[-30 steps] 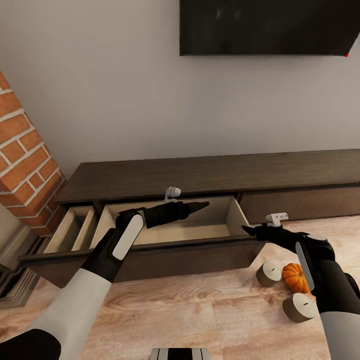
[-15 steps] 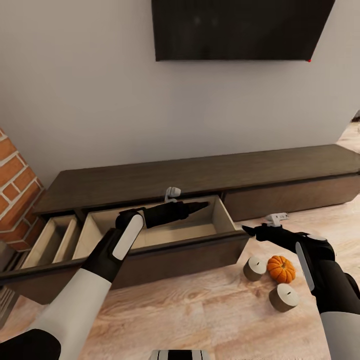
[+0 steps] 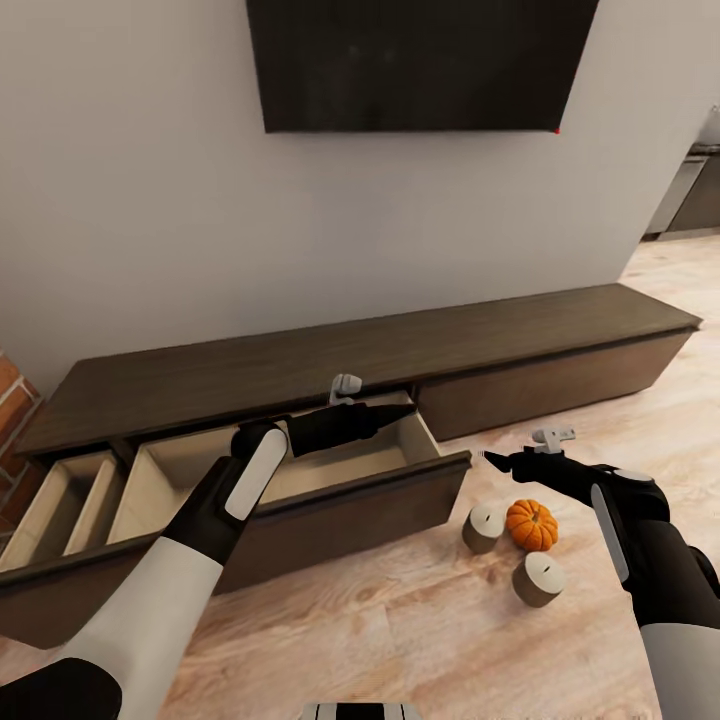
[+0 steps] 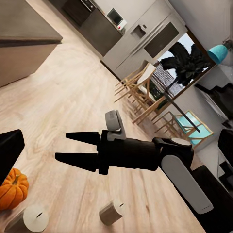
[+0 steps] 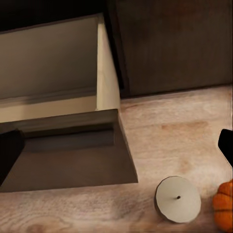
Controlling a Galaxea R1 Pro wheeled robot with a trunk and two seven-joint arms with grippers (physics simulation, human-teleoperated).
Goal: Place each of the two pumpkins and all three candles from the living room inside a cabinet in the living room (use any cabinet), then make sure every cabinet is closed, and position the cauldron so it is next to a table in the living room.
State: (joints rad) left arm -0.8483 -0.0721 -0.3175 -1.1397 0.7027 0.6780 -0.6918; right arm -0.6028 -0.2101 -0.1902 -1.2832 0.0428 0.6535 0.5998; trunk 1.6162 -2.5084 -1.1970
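The long dark-brown cabinet stands against the wall with its middle drawer pulled out, pale and bare inside. My left gripper hovers over that drawer, open and holding nothing. On the floor right of the drawer front lies one orange pumpkin between two grey candles. My right gripper hangs open just above and left of them; the left wrist view shows its fingers spread apart. The right wrist view looks down on the drawer corner, one candle and the pumpkin.
A second drawer stands open at the cabinet's left end, beside a brick pillar. A black TV hangs on the wall above. Grey kitchen units lie far right, and dining chairs stand across the wood floor.
The whole view has slid left as the camera swung right; the brick pillar has nearly left the picture. Both arms keep their pose, and the pumpkin and candles lie where they were.
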